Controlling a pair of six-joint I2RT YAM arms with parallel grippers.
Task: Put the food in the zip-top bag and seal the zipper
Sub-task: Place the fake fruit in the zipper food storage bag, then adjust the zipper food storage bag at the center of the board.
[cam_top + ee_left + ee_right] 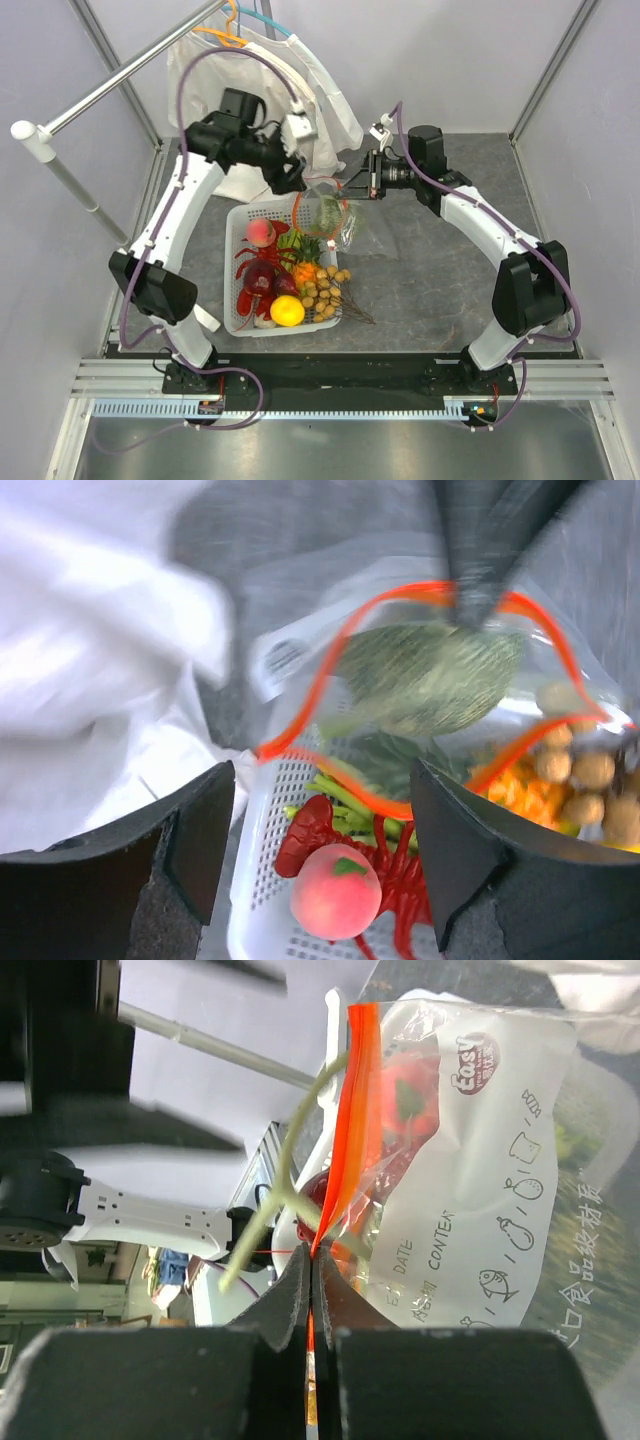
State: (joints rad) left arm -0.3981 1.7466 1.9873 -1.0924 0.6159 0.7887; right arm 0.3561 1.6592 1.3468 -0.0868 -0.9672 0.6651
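Note:
The clear zip-top bag (347,230) hangs over the far right corner of the white basket (230,285), its mouth held wide. A pale-green netted melon (325,213) (430,675) lies inside it. My right gripper (356,188) (312,1260) is shut on the red-orange zipper (355,1110) at the bag's right edge. My left gripper (292,180) (320,850) hovers open and empty just left of the mouth, above the pink-red peach (335,890) (262,232). More food stays in the basket: a dark red piece (258,280), a yellow fruit (287,310) and small brown balls (325,285).
A white garment (300,80) (90,680) hangs from hangers on a metal rail (120,85) at the back left, close behind my left gripper. Grey tabletop (430,280) lies to the right of the basket.

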